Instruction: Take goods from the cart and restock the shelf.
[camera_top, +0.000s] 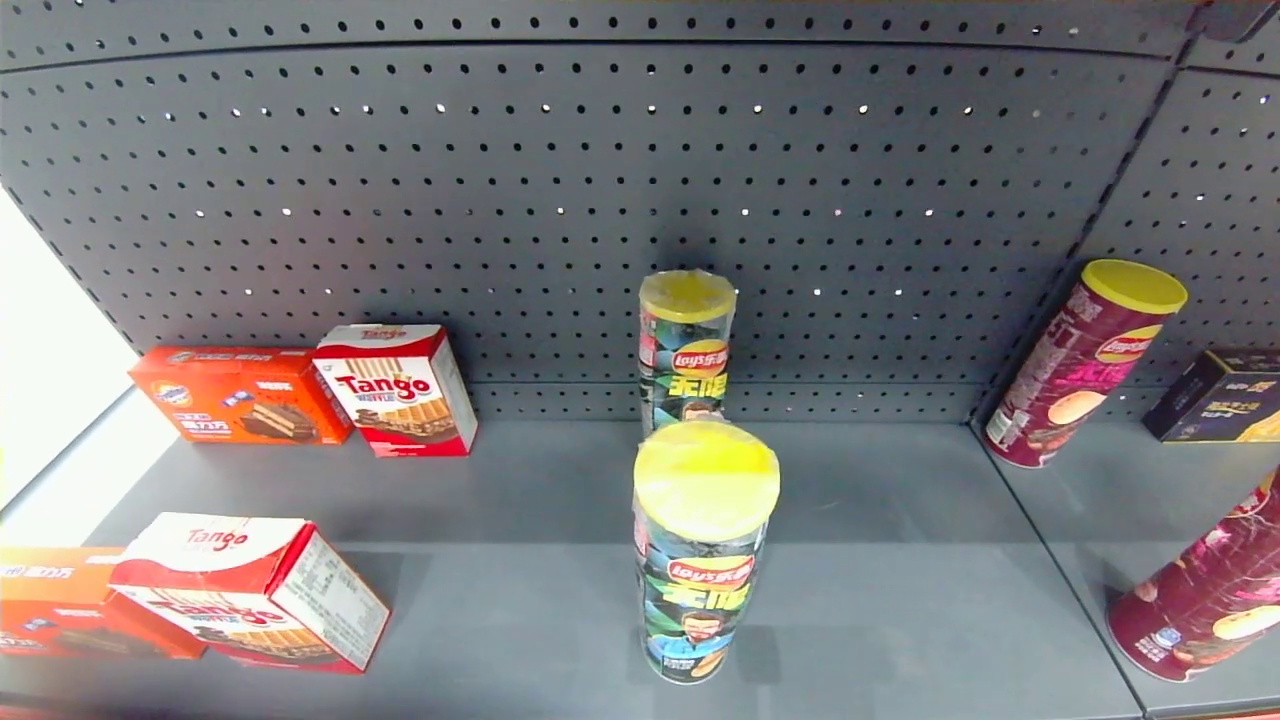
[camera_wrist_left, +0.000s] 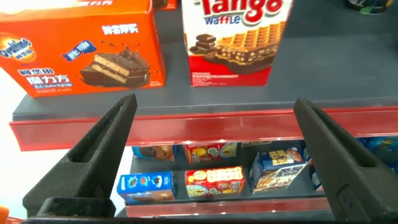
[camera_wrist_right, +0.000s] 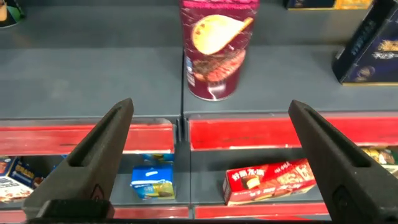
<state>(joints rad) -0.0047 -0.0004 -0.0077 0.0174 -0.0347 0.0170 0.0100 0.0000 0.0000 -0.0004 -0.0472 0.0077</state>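
My left gripper (camera_wrist_left: 216, 103) is open with nothing between its fingers, in front of the shelf's red front edge (camera_wrist_left: 211, 127). Beyond it an orange cake box (camera_wrist_left: 81, 46) and a red-and-white wafer box (camera_wrist_left: 233, 37) stand on the shelf. My right gripper (camera_wrist_right: 211, 104) is also open and holds nothing, facing a purple chips can (camera_wrist_right: 217, 43) near the shelf's front. In the head view two green chips cans with yellow lids stand one behind the other, the front can (camera_top: 703, 550) and the back can (camera_top: 687, 350).
The grey shelf (camera_top: 900, 560) has a pegboard back. At its left are orange boxes (camera_top: 240, 395) and wafer boxes (camera_top: 255, 590); at its right are purple cans (camera_top: 1085, 365) and a dark box (camera_top: 1220, 395). A lower shelf holds small boxes (camera_wrist_left: 211, 177) and a red box (camera_wrist_right: 273, 180).
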